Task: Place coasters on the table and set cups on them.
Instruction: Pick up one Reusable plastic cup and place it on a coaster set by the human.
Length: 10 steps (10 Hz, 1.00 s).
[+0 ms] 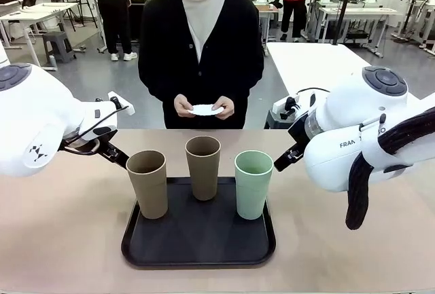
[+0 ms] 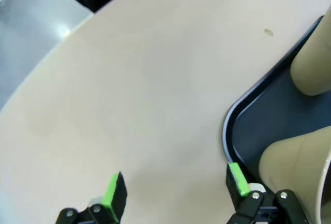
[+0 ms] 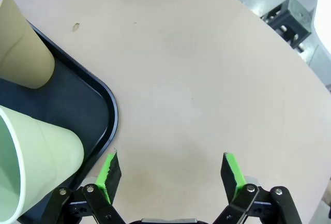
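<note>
You see 3 cups (image 1: 203,166) standing on the tray (image 1: 197,259); the coasters (image 1: 206,110) are in the person's hands (image 1: 183,106) beyond the tray. Your left gripper (image 2: 175,182) and right gripper (image 3: 169,166) flank the tray, jaws spread, empty.

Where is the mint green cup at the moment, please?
In the front view the mint green cup stands upright at the right end of the black tray, just right of the middle tan cup.

Lab: rows of white worktables (image 1: 32,14), stool (image 1: 60,44), grey floor (image 1: 95,83).
</note>
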Available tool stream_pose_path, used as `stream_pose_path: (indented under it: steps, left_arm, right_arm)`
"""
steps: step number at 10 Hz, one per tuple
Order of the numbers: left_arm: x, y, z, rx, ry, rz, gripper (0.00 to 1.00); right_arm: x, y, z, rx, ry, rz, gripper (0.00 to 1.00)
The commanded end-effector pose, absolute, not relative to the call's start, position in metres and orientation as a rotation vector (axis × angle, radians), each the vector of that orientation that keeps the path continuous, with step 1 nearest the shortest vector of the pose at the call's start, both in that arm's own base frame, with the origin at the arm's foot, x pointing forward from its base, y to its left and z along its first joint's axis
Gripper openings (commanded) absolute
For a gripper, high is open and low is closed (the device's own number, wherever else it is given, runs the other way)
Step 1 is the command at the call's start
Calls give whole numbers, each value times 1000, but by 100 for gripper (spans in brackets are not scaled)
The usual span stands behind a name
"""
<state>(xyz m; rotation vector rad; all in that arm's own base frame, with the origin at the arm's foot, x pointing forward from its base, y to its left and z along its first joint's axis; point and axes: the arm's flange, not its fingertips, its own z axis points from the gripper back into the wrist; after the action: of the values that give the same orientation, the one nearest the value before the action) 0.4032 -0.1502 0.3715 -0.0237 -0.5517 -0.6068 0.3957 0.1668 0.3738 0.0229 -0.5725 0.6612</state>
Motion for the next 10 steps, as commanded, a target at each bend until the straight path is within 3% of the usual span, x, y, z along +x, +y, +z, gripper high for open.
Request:
stream_pose_path:
  steps: [1,10]
  left_arm:
    - [403,-150,371,-24,-552,-607,100]
    - [403,-150,371,-24,-552,-607,100]
  right_arm:
    - [396,167,374,23,-573,661,100]
    - [396,167,374,23,-573,661,100]
